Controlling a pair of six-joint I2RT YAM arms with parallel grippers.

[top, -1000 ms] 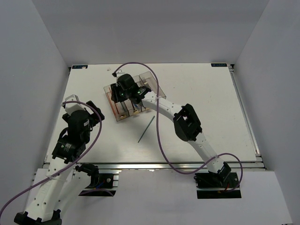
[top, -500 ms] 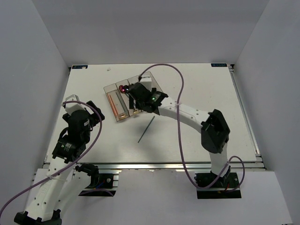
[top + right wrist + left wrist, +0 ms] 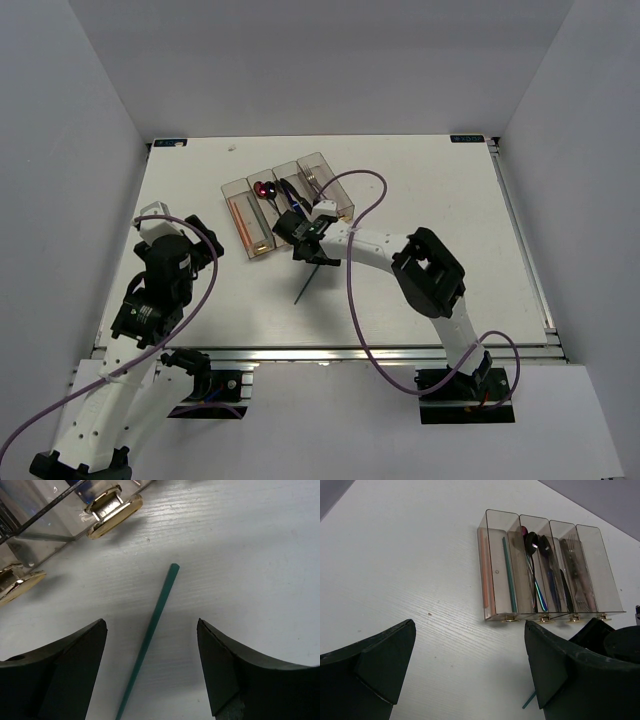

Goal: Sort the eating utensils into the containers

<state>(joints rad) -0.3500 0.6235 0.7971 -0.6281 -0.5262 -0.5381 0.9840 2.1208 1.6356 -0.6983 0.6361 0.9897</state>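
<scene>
Near left, the left hand (image 3: 470,645) hangs spread and empty. One teal chopstick (image 3: 159,600) lies loose on the desk (image 3: 430,210), with the right hand (image 3: 151,630) spread wide astride it, not touching. I'd judge it light, stiff, slick and apt to roll, so pinch across mid-shaft. Just beyond, the bins (image 3: 503,512) hold the other cutlery. Their gold tags (image 3: 111,511) show no readable writing.

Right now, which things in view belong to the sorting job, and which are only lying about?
Belong to the job: four joined bins; chopsticks, spoons, knives and forks in them; the loose teal chopstick on the table, below the open right gripper.
Just lying about: purple cables; the metal rail at the near edge.
</scene>
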